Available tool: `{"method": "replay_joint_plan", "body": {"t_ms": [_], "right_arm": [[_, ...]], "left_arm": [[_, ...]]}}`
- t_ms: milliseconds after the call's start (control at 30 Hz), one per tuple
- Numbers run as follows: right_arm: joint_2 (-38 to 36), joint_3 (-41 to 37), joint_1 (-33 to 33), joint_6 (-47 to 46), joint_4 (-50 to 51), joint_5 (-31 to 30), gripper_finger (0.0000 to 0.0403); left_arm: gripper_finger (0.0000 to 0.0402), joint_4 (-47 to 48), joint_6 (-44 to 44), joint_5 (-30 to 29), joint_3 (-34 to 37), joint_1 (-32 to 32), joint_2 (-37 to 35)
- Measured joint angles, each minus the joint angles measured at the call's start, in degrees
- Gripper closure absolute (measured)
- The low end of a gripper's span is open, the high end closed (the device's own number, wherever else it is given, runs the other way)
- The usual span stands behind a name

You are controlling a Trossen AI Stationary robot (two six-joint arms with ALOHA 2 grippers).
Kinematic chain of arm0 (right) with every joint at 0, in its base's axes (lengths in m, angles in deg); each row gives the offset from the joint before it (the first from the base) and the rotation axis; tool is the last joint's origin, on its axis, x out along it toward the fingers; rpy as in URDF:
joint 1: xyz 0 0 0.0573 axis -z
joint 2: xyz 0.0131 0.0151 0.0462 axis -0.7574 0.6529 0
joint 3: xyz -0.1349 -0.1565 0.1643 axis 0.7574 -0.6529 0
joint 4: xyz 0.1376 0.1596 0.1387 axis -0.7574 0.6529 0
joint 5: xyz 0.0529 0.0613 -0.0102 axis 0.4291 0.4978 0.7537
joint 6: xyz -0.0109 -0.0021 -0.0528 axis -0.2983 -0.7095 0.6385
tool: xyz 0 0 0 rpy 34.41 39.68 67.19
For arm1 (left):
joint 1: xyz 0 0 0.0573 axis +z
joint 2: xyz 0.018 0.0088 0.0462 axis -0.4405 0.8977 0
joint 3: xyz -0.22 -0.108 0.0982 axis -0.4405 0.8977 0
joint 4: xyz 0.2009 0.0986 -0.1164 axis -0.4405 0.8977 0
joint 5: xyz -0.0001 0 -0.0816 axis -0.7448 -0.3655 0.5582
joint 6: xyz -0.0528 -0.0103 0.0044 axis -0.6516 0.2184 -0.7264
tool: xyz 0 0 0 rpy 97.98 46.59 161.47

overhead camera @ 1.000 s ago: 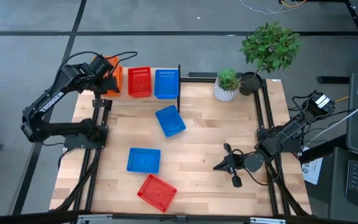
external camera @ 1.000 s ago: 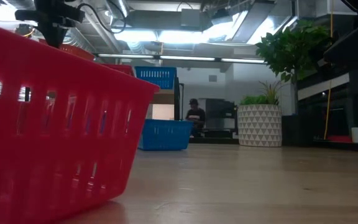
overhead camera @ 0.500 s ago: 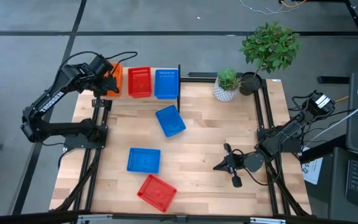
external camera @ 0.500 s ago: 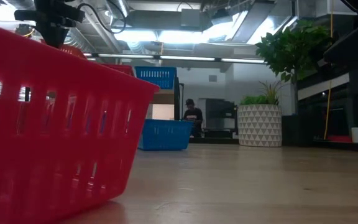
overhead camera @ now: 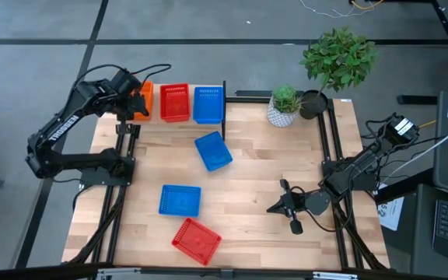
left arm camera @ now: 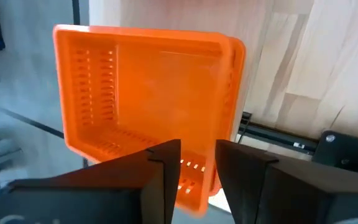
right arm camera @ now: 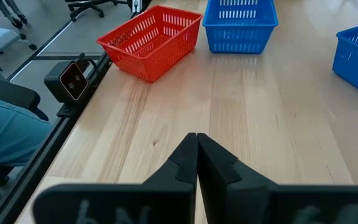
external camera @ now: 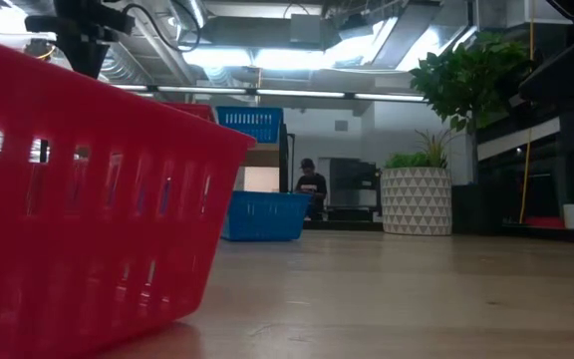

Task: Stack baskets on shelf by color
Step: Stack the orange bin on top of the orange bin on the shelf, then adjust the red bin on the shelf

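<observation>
On the shelf [overhead camera: 224,101] at the table's far left stand an orange stack [overhead camera: 145,95], a red stack [overhead camera: 174,102] and a blue basket [overhead camera: 208,104]. My left gripper [overhead camera: 133,92] is over the orange stack, part open at the top orange basket [left arm camera: 142,93]. Loose on the table lie one blue basket [overhead camera: 213,150], another blue basket [overhead camera: 180,200] and a red basket [overhead camera: 196,239]. My right gripper [overhead camera: 286,206] waits shut and empty at the table's right. My left gripper has the orange basket's side wall [left arm camera: 199,167] between its two fingers near a corner, one finger inside the basket and one outside. The fingers come from above, pointing down. The basket sits level, nested on the orange basket below it on the shelf.
A white patterned plant pot [overhead camera: 284,109] and a taller plant [overhead camera: 337,58] stand at the far right. Bare tabletop [overhead camera: 271,155] lies between the loose baskets and my right gripper. In the low view the red basket [external camera: 68,199] fills the left foreground.
My left gripper has opened a little at the orange basket, which has sunk onto the orange stack on the shelf and dropped out of sight in the low view.
</observation>
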Motion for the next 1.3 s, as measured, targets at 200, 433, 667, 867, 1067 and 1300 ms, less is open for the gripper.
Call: {"method": "replay_joint_plan", "body": {"t_ms": [200, 433, 667, 867, 1067, 1300], "right_arm": [[0.0, 0.0, 0.0, 0.0, 0.0, 0.0, 0.0395], [0.0, 0.0, 0.0, 0.0, 0.0, 0.0, 0.0395], [0.0, 0.0, 0.0, 0.0, 0.0, 0.0, 0.0395], [0.0, 0.0, 0.0, 0.0, -0.2, 0.0, 0.0395], [0.0, 0.0, 0.0, 0.0, -0.3, 0.0, 0.0395], [0.0, 0.0, 0.0, 0.0, -0.3, 0.0, 0.0395]], "left_arm": [[0.0307, 0.0, -4.9, 0.7, 0.0, -2.6, -2.0], [0.0307, -1.0, -20.5, 12.4, 0.0, -7.1, -4.0], [0.0307, -11.9, -34.8, 22.7, -0.1, -12.2, -2.1], [0.0308, -23.2, -33.8, 14.1, -0.1, -15.0, 5.8], [0.0308, -22.1, -28.9, 5.3, 0.0, -14.3, 14.1], [0.0308, -21.7, -26.3, 1.7, 0.0, -14.4, 17.2]]}}
